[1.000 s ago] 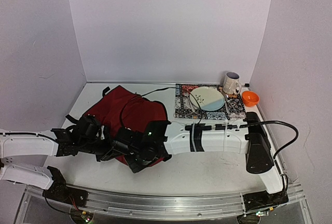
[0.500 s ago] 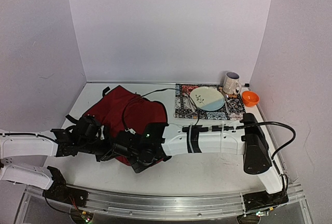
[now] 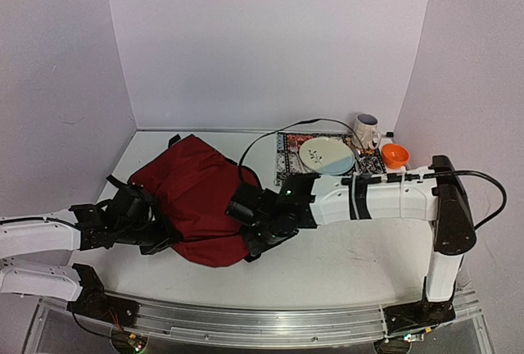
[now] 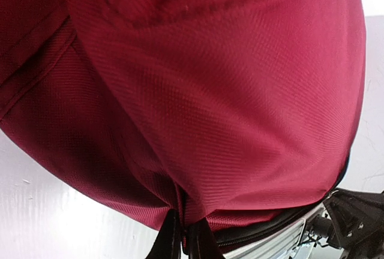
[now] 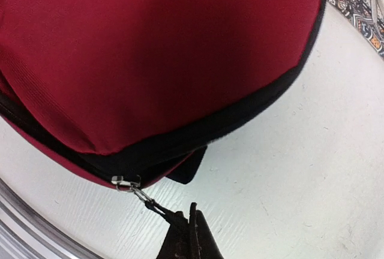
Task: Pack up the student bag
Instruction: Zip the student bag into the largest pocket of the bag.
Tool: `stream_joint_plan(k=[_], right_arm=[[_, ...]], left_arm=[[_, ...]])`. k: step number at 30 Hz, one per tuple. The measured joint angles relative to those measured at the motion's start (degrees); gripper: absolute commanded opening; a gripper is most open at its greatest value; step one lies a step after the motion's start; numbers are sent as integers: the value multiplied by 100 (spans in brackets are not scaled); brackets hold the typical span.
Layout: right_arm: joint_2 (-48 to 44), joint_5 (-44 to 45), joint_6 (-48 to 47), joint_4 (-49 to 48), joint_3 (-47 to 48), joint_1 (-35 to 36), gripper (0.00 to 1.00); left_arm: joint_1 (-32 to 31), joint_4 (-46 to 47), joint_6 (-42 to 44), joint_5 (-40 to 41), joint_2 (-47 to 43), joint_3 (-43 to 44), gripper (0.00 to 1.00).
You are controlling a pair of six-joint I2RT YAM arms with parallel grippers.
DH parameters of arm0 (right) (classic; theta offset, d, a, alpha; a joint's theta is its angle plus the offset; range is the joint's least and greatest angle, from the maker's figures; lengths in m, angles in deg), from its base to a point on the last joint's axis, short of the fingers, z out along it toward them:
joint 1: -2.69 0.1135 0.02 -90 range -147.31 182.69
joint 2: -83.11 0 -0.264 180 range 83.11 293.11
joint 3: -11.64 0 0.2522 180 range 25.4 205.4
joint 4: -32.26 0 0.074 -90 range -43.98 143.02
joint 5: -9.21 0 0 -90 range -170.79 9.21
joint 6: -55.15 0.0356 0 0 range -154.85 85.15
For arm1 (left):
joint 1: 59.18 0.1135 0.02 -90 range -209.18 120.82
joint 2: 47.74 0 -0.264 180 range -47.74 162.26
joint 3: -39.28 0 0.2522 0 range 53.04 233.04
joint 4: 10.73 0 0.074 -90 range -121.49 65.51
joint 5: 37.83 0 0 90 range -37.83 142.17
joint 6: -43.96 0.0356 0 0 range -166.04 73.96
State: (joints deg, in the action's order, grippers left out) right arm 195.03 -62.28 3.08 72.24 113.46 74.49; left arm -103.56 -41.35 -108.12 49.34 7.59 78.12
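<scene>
The student bag (image 3: 196,194) is a dark red fabric backpack lying bulged at the left-centre of the table, with black straps (image 3: 114,183) trailing at its left. My left gripper (image 3: 164,238) sits at the bag's near-left edge. In the left wrist view it (image 4: 183,238) is shut on a pinched fold of the bag's red fabric (image 4: 228,103). My right gripper (image 3: 247,243) is at the bag's near-right corner. In the right wrist view it (image 5: 192,235) is shut on the black cord of the zipper pull (image 5: 157,208), which hangs from the metal slider (image 5: 125,181) on the black zipper band (image 5: 240,115).
At the back right, a patterned placemat (image 3: 288,165) carries a pale plate (image 3: 327,156) with cutlery. A mug (image 3: 365,131) and an orange bowl (image 3: 395,155) stand beside it. A black cable (image 3: 270,137) arcs above the bag. The right arm spans the table in front of the mat.
Both grippers have closed. The right gripper moved rightward with the zipper pull and its elbow rose. The bag now looks fuller and more spread out.
</scene>
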Motion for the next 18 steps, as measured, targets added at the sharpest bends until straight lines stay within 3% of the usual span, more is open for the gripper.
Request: stream_joint_plan(k=[10,18], right_arm=[[-647,-567,-84,-1012,-791,-134,0],[-182,-912,-480,-1270,-148,481,0]], left_arm=[[769,-269,529,141,-79,59,0],[1223,-806,1225,837,809,765,12]])
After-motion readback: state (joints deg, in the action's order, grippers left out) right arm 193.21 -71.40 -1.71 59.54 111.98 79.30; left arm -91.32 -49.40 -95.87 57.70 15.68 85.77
